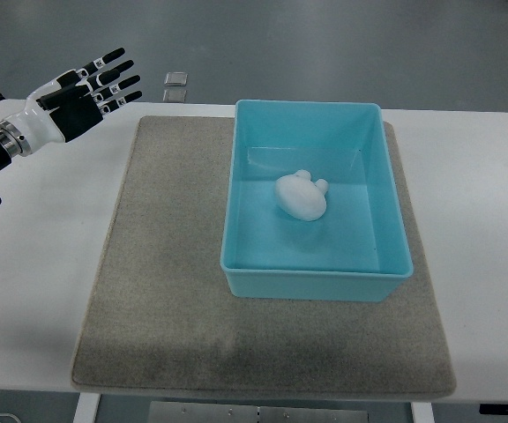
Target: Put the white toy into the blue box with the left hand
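Since the white toy (301,195) already lies inside the blue box (311,286), near the middle of its floor, I judge the placing done, with only the arm's retreat remaining. From the top view, my left hand (79,99) hovers far left, well apart, fingers spread, holding nothing.

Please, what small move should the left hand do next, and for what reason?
Probably just withdraw the left hand a little further to rest. The white toy already lies inside the blue box, and the hand is open, empty, far left of the box, so nothing seems left to place.
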Motion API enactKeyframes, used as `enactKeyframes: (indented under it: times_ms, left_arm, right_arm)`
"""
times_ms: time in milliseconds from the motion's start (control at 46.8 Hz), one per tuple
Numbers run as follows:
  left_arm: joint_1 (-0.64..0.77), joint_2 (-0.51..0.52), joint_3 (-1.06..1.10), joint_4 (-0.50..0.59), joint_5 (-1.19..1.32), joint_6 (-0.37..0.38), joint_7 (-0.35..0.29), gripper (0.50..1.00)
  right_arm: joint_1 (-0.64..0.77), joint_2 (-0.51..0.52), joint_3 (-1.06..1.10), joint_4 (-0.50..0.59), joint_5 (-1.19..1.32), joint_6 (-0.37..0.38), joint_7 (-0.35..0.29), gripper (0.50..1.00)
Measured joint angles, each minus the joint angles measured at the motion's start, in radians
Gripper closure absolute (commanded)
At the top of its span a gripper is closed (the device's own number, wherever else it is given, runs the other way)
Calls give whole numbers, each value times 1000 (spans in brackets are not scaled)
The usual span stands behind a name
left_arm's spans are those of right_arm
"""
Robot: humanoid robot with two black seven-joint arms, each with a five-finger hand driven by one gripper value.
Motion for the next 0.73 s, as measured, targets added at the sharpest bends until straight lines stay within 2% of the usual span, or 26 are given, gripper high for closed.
enactKeyframes:
  times_ms: [727]
  left_arm:
    - [-3,0,-2,0,1,0,0,500]
  right_arm:
    - [-2,0,-1,8,-8,8,1,564]
